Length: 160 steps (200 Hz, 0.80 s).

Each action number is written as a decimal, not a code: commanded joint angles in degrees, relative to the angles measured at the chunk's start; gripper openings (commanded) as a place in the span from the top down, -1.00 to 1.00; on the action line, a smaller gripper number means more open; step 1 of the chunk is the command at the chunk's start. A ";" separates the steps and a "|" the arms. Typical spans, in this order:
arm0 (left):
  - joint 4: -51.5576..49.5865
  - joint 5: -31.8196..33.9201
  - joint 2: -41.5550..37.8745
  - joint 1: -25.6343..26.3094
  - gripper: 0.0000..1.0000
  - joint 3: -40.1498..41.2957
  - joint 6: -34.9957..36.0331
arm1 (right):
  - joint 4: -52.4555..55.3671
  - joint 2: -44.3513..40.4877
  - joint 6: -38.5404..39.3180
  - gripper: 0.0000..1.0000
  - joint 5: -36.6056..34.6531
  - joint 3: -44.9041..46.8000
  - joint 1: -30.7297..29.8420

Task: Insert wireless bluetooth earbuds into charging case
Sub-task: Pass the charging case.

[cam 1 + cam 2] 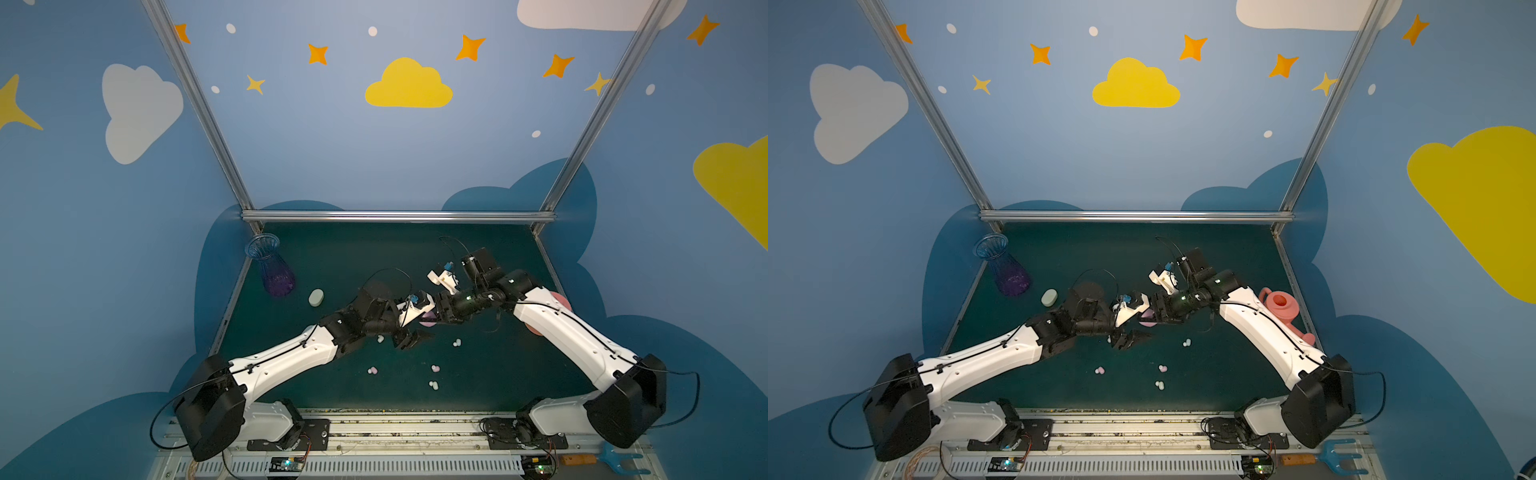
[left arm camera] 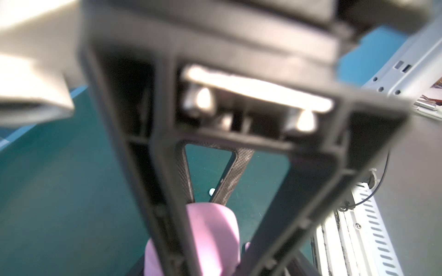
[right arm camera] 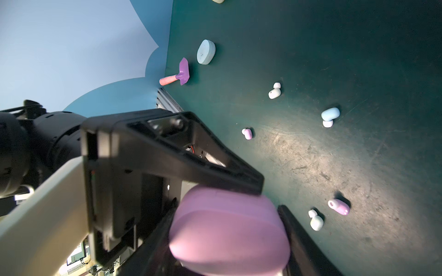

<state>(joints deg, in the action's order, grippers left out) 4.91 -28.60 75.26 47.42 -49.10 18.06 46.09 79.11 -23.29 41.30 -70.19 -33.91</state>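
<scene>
While both white-and-black arms reach inward from the near rail and meet over mid-table, I count five tiny glossy two-lobed earbuds [image 1: 435, 368], whitish, pale blue and pink, lying loose on the dark green mat [image 1: 498, 374]. Three cases show: a pale green oval case [image 1: 316, 297], a pale blue oval case [image 3: 206, 52] and a lilac-pink oval case [image 3: 227, 215], pinched by the right gripper [image 1: 441, 316]. Whether the left gripper [image 1: 411, 338], just beside it, is spread or pressing, I cannot tell.
</scene>
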 commanded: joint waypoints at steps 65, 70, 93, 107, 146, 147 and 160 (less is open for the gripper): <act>-1.97 -1.55 -0.93 0.66 -0.07 -0.25 2.15 | 0.54 0.58 -0.35 0.06 0.96 -2.87 -0.25; -2.21 -1.69 -0.84 0.66 -0.06 -0.37 2.15 | 0.58 0.49 -0.35 0.06 0.97 -2.87 -0.19; -3.11 -2.26 -0.47 0.83 0.00 -0.86 2.58 | 0.52 0.58 -0.47 0.06 1.13 -2.93 -0.12; -3.24 -2.25 -0.47 0.95 0.03 -0.91 2.68 | 0.25 0.46 -0.86 0.06 1.48 -2.98 -0.18; -2.56 -1.81 -0.95 0.92 0.06 -0.74 2.49 | -0.17 0.69 -1.36 0.06 1.74 -2.76 -0.21; -2.50 -1.85 -0.97 0.92 0.06 -0.74 2.45 | -0.19 0.74 -1.34 0.06 1.75 -2.76 -0.20; -2.06 -2.05 -1.16 0.92 0.06 -0.56 2.16 | -0.58 0.81 -1.60 0.06 2.03 -2.71 -0.28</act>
<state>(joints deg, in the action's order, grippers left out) 3.88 -28.01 75.09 47.44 -49.19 19.90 48.27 79.26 -24.49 42.41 -71.02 -33.98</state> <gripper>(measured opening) 0.470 0.576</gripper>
